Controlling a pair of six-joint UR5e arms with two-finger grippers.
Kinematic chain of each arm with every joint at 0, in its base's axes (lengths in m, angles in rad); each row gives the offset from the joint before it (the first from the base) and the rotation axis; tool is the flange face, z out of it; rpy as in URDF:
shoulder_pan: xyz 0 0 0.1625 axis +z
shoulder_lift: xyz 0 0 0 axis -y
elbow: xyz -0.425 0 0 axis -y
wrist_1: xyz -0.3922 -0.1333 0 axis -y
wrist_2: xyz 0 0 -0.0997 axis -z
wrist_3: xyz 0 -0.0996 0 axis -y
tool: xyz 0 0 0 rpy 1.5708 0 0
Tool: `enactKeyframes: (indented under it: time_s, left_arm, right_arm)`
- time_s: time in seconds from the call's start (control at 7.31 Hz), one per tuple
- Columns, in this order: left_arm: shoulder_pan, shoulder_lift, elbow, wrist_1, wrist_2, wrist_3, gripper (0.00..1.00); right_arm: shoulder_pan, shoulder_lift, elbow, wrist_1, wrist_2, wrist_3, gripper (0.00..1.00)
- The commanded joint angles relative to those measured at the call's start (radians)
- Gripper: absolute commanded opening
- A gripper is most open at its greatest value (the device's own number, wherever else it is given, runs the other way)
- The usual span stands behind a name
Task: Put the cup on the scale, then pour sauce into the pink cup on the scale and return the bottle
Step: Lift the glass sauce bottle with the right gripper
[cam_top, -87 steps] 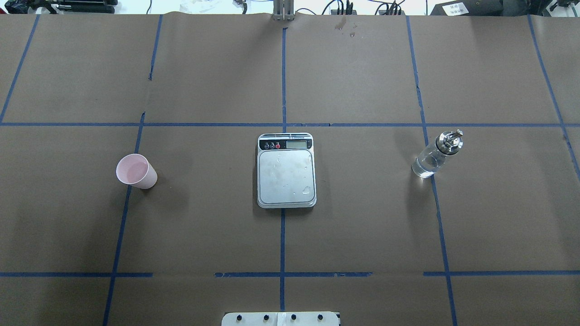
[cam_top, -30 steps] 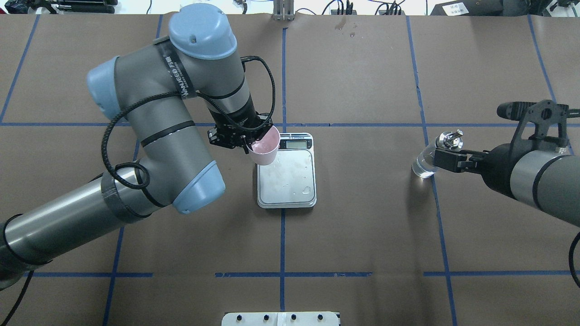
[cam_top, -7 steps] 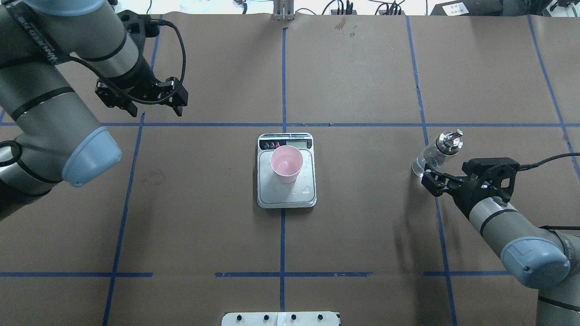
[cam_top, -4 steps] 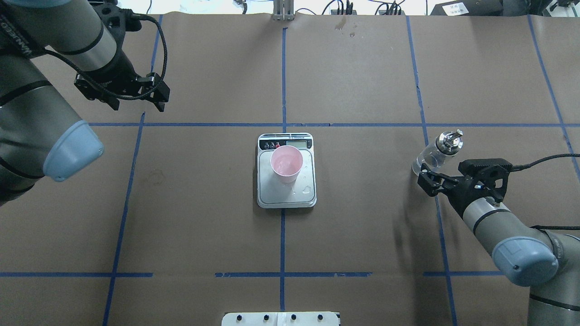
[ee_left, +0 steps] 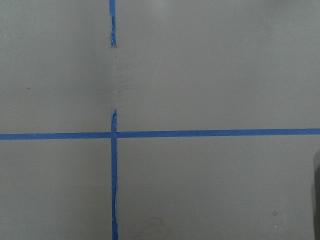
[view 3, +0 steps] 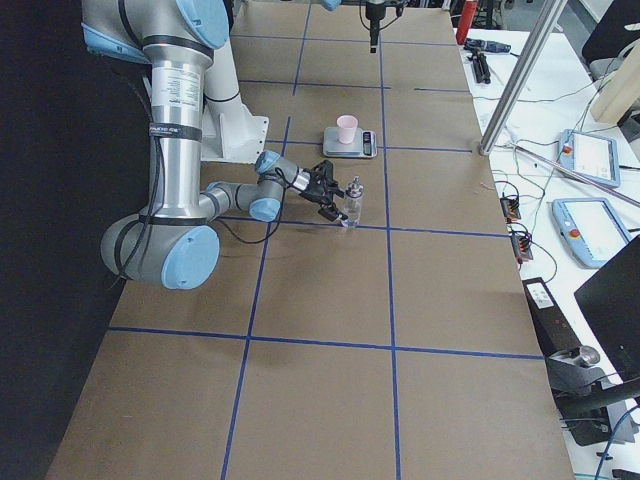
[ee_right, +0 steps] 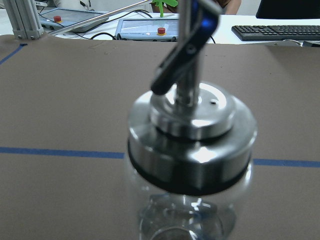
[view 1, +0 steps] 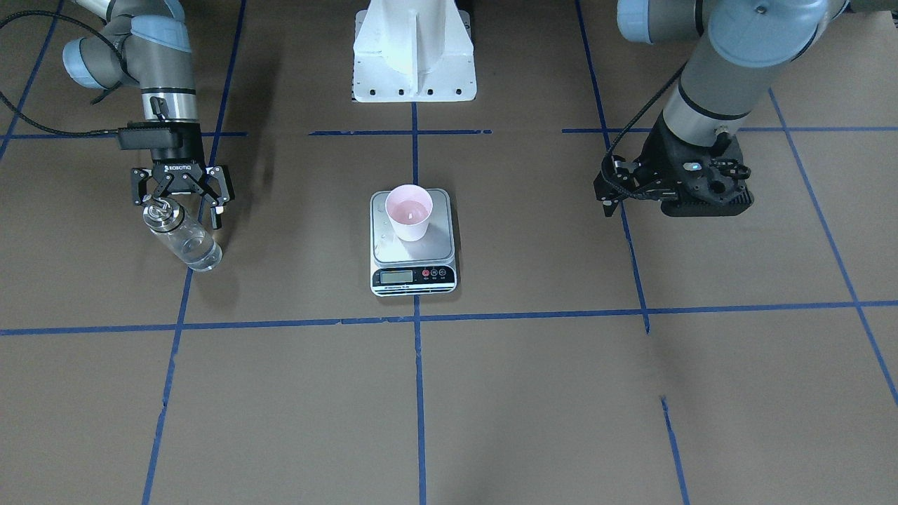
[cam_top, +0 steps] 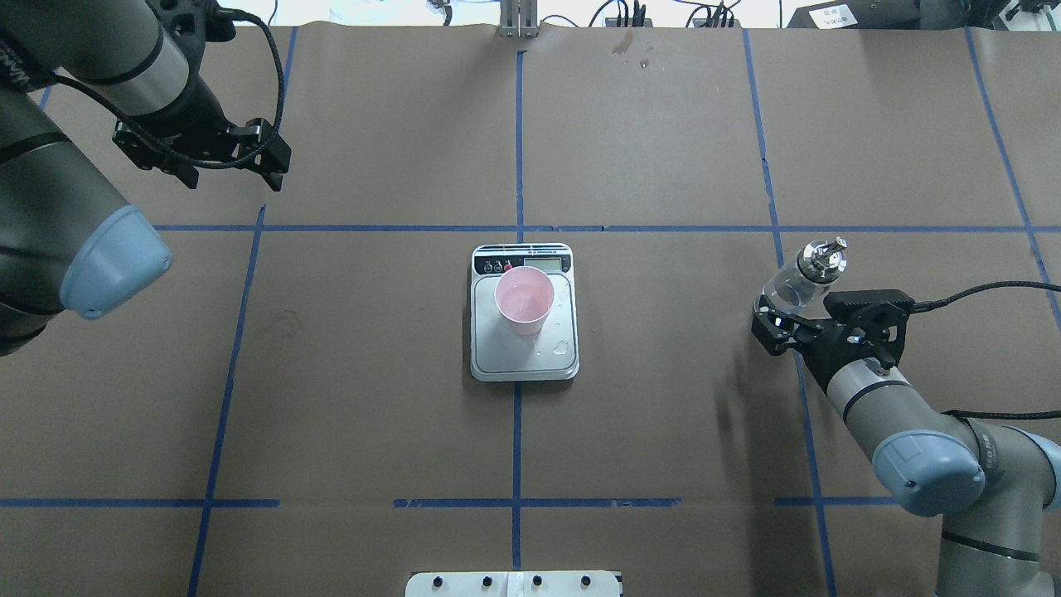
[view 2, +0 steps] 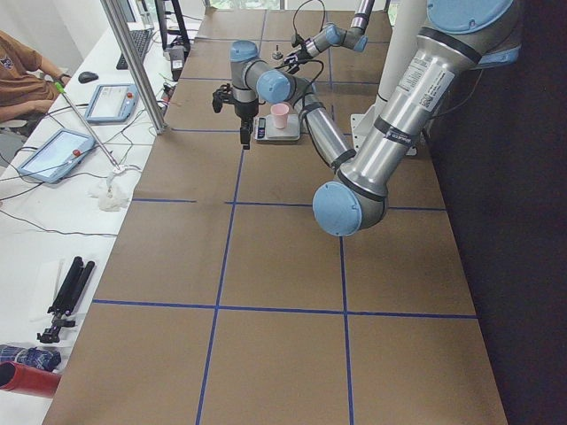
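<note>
We're looking at a robotics lab: a brown-papered table (cam_top: 663, 124) is carrying a blue tape grid (cam_top: 517, 149), and teach pendants (view 2: 55, 152) are lying on the side bench (view 2: 44, 257).

pink cup (cam_top: 524, 298), silver scale (cam_top: 497, 352), blue-taped brown table (cam_top: 663, 431)

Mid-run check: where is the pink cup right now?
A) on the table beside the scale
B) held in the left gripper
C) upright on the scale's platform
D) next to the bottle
C: the cup stands upright on the scale, on its metal platform, while the left gripper is open and empty, far off to the side.
</note>
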Motion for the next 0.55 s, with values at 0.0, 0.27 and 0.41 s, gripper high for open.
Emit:
enactKeyframes:
  time_s: [0.0,0.27,0.41]
  left_arm:
    - [-0.001,0.000,0.002,0.000,0.000,0.000,1.00]
    - [0.002,0.000,0.007,0.000,0.000,0.000,1.00]
    - [0.002,0.000,0.010,-0.003,0.000,0.000,1.00]
  right_arm:
    - [0.015,0.012,-0.013,-0.002,-0.005,-0.028,1.00]
    - [0.035,0.046,-0.065,0.005,-0.005,-0.029,1.00]
    - [0.043,0.067,-0.083,0.005,-0.005,-0.031,1.00]
